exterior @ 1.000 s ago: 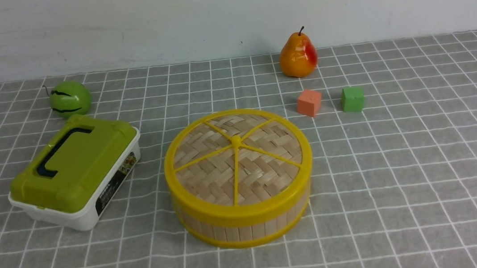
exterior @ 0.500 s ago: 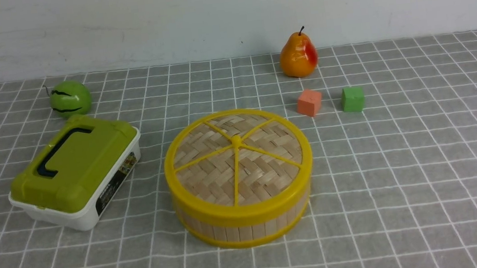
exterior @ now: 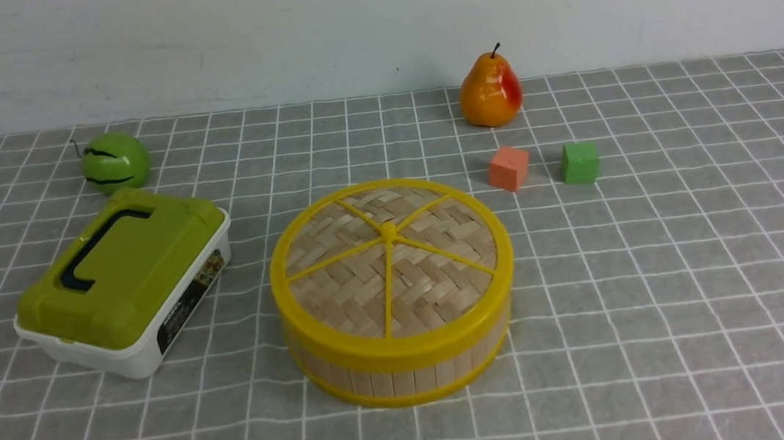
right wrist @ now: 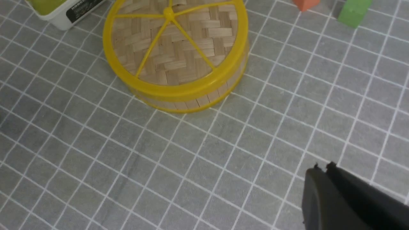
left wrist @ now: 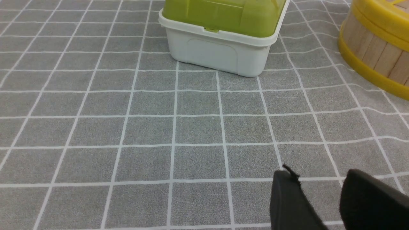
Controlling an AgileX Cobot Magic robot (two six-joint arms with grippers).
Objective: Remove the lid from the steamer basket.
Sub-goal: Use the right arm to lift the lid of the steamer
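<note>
Lid (exterior: pixel 436 285) seated on the steamer basket (exterior: pixel 403 381), which I take as landmark; green-lidded box (exterior: pixel 125 272) to its left, orange block (exterior: pixel 509 169) and green block (exterior: pixel 580 163) beyond it on the right. My right gripper (right wrist: pixel 322 166) is closed, apart from the basket, holding nothing; my left gripper (left wrist: pixel 318 171) stands slightly parted, also apart from it, gripping nothing.
</note>
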